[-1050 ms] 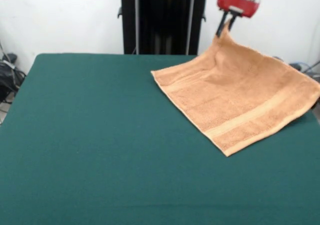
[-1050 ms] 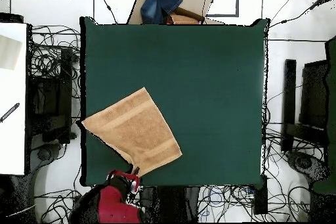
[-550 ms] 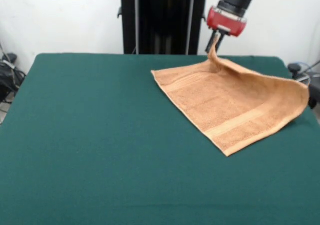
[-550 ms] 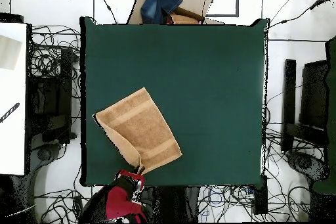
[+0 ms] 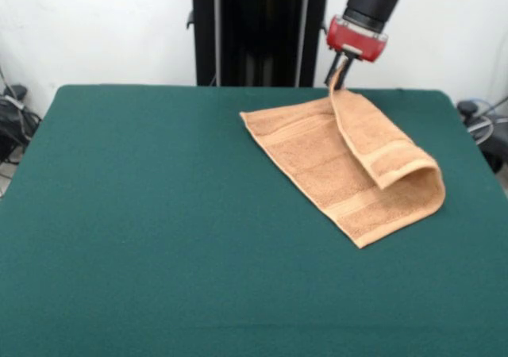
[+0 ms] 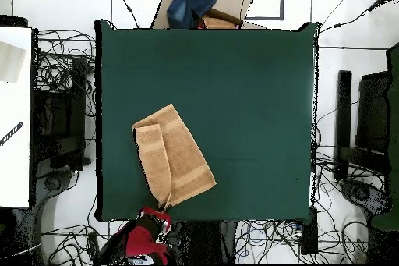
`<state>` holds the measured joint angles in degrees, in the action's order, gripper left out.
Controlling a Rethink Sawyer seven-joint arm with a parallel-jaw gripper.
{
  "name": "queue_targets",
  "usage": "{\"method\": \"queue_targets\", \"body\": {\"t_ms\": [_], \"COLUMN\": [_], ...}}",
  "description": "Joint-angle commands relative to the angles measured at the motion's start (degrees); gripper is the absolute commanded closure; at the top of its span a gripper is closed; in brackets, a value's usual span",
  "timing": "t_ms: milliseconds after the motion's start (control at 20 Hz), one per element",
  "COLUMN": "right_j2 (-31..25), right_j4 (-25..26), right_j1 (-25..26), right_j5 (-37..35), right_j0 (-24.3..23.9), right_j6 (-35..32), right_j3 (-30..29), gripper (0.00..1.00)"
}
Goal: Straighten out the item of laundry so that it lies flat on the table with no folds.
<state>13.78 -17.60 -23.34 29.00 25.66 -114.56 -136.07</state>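
Green felt-covered counter [image 5: 143, 214] is seen bare across its left and middle, and the action sits at the right. The small orange-tan terry towel [image 5: 317, 163] lies there at an angle, its left corner flat on the cloth, its woven band stripe running along the near edge. Further right, one side of the towel is doubled over on itself, a rounded fold standing up at the right end, so the job is judged only partly done. At the top right, the red and black end effector [image 5: 340, 73] is clamped on the towel's far corner, which is held lifted just above the counter's back edge.

In the overhead view the same fold is read as a narrow flap laid over the left part of the towel [image 6: 173, 163], with the end effector [image 6: 164, 204] at the counter's [image 6: 249, 107] lower edge, near its left corner.

To finish this step well, the gripped corner should be carried outward, away from the flat part and across the fold line, so the flap is peeled back rather than dragged. A low, steady path is advised, with the corner released only once the cloth is stretched out. A risk is judged in the nearness of the counter edge: the opened flap could hang over it.
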Motion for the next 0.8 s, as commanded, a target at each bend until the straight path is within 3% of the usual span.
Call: {"method": "queue_targets", "body": {"t_ms": [50,500,800], "right_j2": [-4.7,-5.3,-7.6], "right_j4": [-4.6,-8.5,-8.0], "right_j1": [1.8,0.9,0.8], "right_j5": [-0.4,-3.1,-5.2], "right_j0": [0.8,4.7,4.2], "right_j6": [-16.4,-15.9,-15.4], "right_j3": [0.7,0.6,1.2], "gripper": [1.00,1.00,1.00]}}
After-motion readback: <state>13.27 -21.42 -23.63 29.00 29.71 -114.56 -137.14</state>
